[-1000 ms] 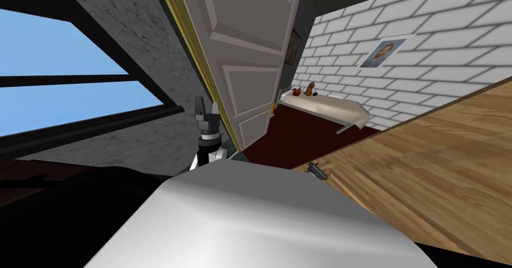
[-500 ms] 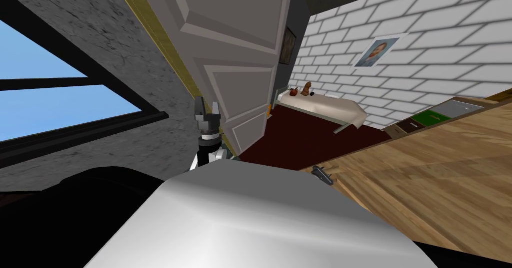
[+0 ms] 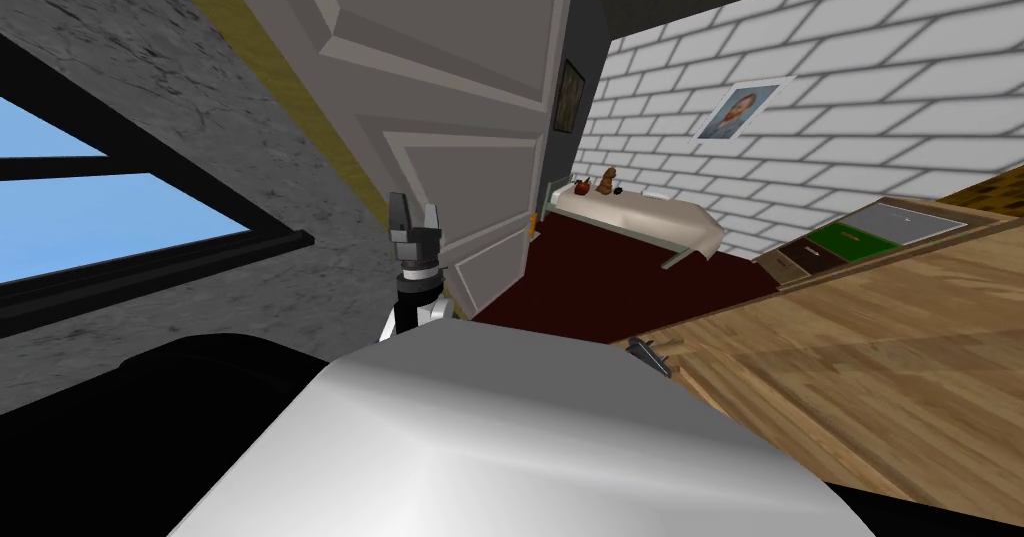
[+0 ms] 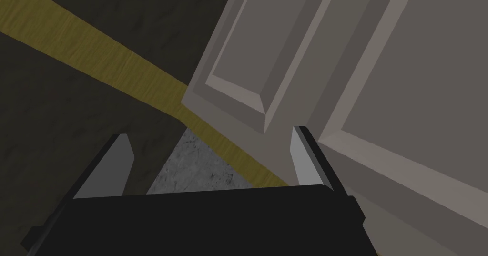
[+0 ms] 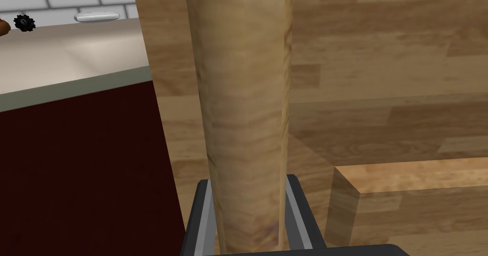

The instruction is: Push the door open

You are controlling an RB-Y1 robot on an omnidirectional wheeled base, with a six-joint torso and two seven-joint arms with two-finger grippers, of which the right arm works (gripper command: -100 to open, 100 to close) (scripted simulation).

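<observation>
Right gripper [image 5: 249,212] low at 2 o'clock, arm tucked in. Its fingers are closed narrow on a wooden post [image 5: 245,100], pressing its sides.

Left gripper [image 4: 209,165] raised at 11 o'clock, forearm upright. Its fingers are spread wide and hold nothing, with one just beside the door [image 4: 357,76].

Door grey and panelled, at 12 o'clock, standing partly open off its yellow frame [image 3: 294,91].

Past it at 1 o'clock, a pale bench [image 3: 670,219] carries small red, brown and black items.

Farther, at 2 o'clock, a wooden drawer unit [image 3: 800,256]; contents unreadable.
</observation>
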